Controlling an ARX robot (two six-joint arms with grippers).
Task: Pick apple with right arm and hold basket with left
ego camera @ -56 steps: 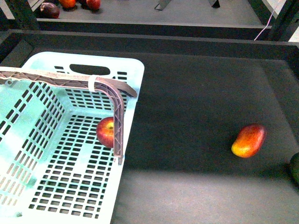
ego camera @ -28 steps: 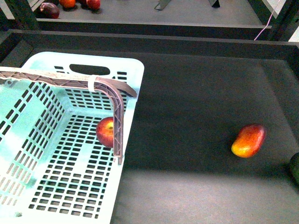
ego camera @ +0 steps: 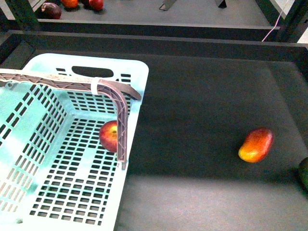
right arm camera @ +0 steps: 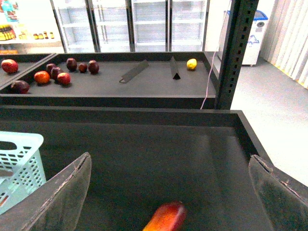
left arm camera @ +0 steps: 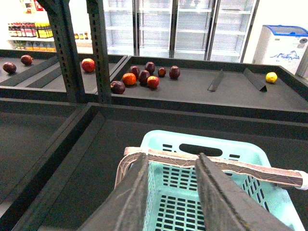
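Note:
The red apple (ego camera: 109, 135) lies inside the light blue basket (ego camera: 53, 192), against its right wall, half hidden by the grey-brown handle (ego camera: 121, 130). My left gripper (left arm camera: 172, 160) is open above the basket handle (left arm camera: 250, 168), seen in the left wrist view above the basket (left arm camera: 202, 144). My right gripper (right arm camera: 171, 192) is open and empty above the dark tray floor. The elongated red-orange mango-shaped fruit (right arm camera: 164, 218) lies just below it between the fingers. Neither arm shows in the front view.
The mango-shaped fruit (ego camera: 256, 145) lies on the dark tray floor at the right. A dark green fruit (ego camera: 303, 172) shows at the right edge. The raised tray rim (ego camera: 154, 41) runs along the back. A farther shelf holds several fruits (left arm camera: 144, 77) and a lemon (right arm camera: 192, 63).

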